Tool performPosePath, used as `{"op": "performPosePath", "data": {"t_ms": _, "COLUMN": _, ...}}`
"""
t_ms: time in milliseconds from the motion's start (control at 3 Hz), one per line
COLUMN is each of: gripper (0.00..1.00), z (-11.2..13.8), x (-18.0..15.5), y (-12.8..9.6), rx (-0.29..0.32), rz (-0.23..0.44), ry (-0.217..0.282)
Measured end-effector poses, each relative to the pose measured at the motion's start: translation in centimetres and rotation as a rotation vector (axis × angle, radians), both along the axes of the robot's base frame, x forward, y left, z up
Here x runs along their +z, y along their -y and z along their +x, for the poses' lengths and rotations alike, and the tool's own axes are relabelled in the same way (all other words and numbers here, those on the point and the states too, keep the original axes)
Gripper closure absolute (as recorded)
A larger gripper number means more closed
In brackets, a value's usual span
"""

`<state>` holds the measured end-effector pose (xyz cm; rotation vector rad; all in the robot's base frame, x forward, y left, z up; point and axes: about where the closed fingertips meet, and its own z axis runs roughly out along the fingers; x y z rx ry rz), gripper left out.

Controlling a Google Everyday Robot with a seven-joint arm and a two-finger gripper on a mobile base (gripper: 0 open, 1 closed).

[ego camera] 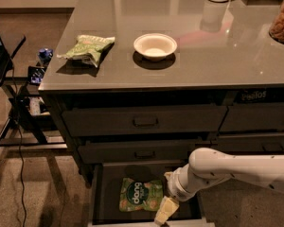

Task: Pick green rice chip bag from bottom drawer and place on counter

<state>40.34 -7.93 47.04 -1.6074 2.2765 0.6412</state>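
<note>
The green rice chip bag [141, 194] is lying flat, logo side up, on the dark floor of the bottom drawer [98, 193]. That drawer is standing pulled open beneath two closed ones. The bag is sitting at about the drawer's mid-width. Its longer side appears to be running across the drawer's width, tilted only slightly.

The claw [164, 211] is hanging inside the same drawer, in its front right part as the camera is seeing it. It is pointing down toward the front rim at the end of the white arm [236, 168], which is reaching in from the drawer's right side. The claw is fully open, and it does not look to be carrying anything.

The relation that matters is this: the bag is lying just beside the claw, toward the drawer's left and slightly toward its back. The bag's right edge is sitting nearest the claw. Whether the two are touching or narrowly apart cannot be told.

In my judgement the grasp is calling for a short shift leftward across the drawer, then closing on that near edge. The lift to the tabletop [189, 65], directly above the drawer, is not yet begun.
</note>
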Motion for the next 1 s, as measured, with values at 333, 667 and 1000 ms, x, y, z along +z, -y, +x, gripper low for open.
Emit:
{"op": "performPosePath", "data": {"t_ms": 333, "gripper": 0.0, "z": 0.0, "x": 0.0, "y": 0.0, "rx": 0.0, "rz": 0.0, "ry": 0.0}}
{"op": "performPosePath", "data": {"t_ms": 667, "gripper": 0.0, "z": -0.1, "x": -2.0, "y": -0.8, "rx": -0.001, "rz": 0.016, "ry": -0.022}}
{"op": "performPosePath", "data": {"t_ms": 1000, "gripper": 0.0, "z": 1.0, "x": -4.7, "y": -1.9, "rx": -0.004, "rz": 0.04, "ry": -0.018}}
